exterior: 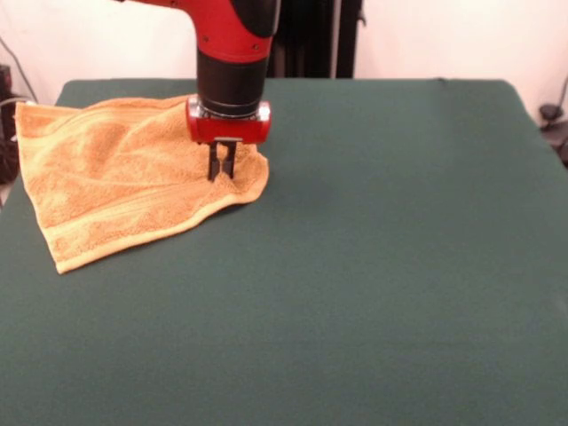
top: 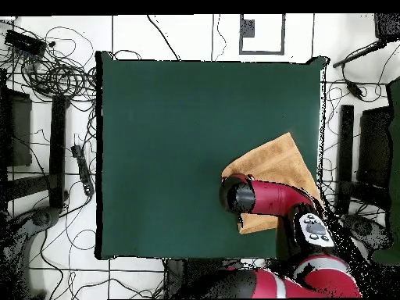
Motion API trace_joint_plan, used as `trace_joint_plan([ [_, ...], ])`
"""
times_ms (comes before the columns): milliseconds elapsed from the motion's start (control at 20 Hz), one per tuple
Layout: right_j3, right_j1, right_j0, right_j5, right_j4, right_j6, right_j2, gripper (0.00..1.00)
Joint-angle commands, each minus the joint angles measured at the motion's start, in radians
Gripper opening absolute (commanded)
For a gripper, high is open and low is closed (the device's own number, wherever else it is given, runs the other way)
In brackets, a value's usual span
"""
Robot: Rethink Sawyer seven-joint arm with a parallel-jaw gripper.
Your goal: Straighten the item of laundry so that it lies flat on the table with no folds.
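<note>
The item of laundry [exterior: 115,177], a golden-orange terry towel, lies at the far left of the green table [exterior: 399,266], its far corner reaching the table's left edge. It is mostly spread out, with a woven band along its near edge and a bunched, slightly raised right corner. My gripper [exterior: 222,166] points straight down on that right corner, its dark fingers close together and pinching the cloth. In the overhead view the towel [top: 277,164] sits near the right edge of the table [top: 172,141], and the red arm [top: 269,195] covers part of it and hides the gripper.
Cables and dark equipment [top: 55,78] lie on the floor around the table. A dark stand [exterior: 311,40] rises behind the far edge. A small black object [exterior: 550,114] sits off the right side.
</note>
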Motion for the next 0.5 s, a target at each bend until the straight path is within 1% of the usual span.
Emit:
trace_joint_plan([
  [50,-0.066,0.239,0.082,-0.171,0.102,0.299,0.041,0.0],
  [500,-0.056,0.237,0.142,-0.188,0.198,0.294,0.012,0.0],
])
